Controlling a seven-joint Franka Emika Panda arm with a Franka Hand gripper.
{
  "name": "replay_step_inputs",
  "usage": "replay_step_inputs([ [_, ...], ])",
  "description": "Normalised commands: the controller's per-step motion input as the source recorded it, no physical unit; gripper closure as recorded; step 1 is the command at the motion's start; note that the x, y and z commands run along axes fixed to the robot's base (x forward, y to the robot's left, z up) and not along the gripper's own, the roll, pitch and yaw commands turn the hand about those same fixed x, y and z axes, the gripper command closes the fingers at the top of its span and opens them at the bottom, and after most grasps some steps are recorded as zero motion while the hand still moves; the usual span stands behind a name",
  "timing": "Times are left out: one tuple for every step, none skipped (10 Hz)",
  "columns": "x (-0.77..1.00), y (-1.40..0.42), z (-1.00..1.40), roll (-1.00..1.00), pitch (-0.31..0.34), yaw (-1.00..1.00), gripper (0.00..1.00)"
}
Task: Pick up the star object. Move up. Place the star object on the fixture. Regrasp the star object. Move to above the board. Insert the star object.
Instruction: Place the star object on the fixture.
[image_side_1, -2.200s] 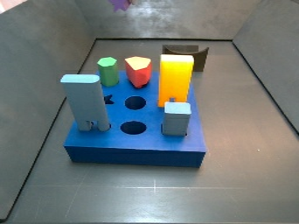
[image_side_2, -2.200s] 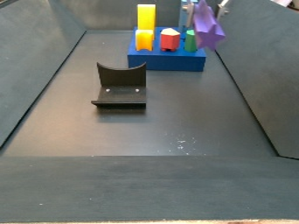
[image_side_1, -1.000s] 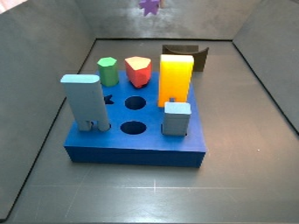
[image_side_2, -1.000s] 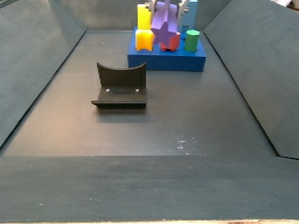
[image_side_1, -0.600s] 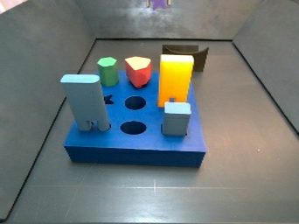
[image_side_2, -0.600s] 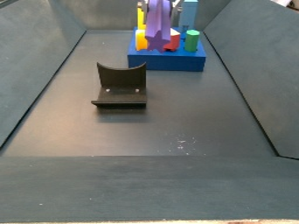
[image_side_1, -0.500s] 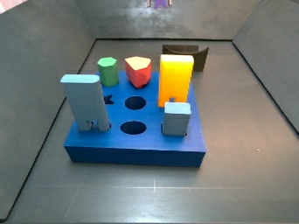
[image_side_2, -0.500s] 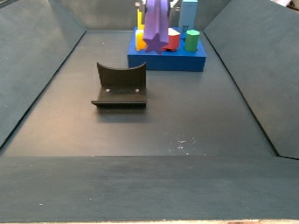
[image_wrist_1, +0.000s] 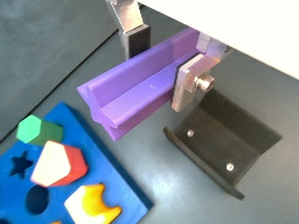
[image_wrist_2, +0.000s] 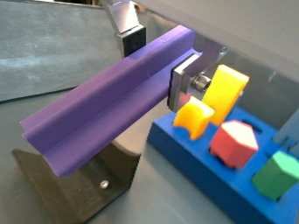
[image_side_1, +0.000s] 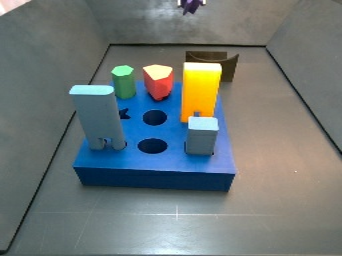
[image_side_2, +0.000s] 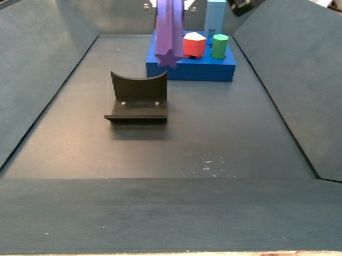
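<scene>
My gripper (image_wrist_1: 163, 59) is clamped on the star object (image_wrist_1: 140, 84), which hangs nearly level above the fixture (image_side_2: 138, 98); both wrist views show that. Behind it, the board (image_side_1: 174, 164) carries six pieces.

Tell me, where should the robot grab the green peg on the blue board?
Grip the green hexagonal peg near its top, coming down from above. It stands upright in the board, so only its upper part is free. The gripper currently holds the star object.

The purple star object (image_side_2: 168, 35) hangs nearly level above the fixture (image_side_2: 138, 97), clamped in the gripper (image_wrist_1: 162, 54). Behind the fixture sits the blue board (image_side_2: 201, 68).
</scene>
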Motion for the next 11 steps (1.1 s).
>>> replay_step_inputs([
  [0.96, 0.06, -0.02, -0.96, 0.155, -0.09, 1.0],
  [0.89, 0.05, -0.02, -0.75, 0.125, -0.11, 1.0],
  [0.86, 0.05, -0.02, -0.66, 0.109, -0.12, 1.0],
  [0.79, 0.05, -0.02, -0.45, 0.081, -0.13, 1.0],
  [0.74, 0.05, -0.02, -0.29, 0.059, -0.13, 1.0],
  [0.67, 0.03, -0.01, -0.17, 0.035, -0.12, 1.0],
  [0.59, 0.03, -0.01, -0.15, 0.02, -0.1, 1.0],
  [0.5, 0.03, -0.01, -0.15, 0.02, -0.09, 1.0],
  [0.45, 0.03, -0.01, -0.15, 0.026, -0.07, 1.0],
  [0.38, 0.03, -0.01, -0.15, 0.036, -0.06, 1.0],
  [0.35, 0.03, -0.01, -0.15, 0.044, -0.06, 1.0],
])
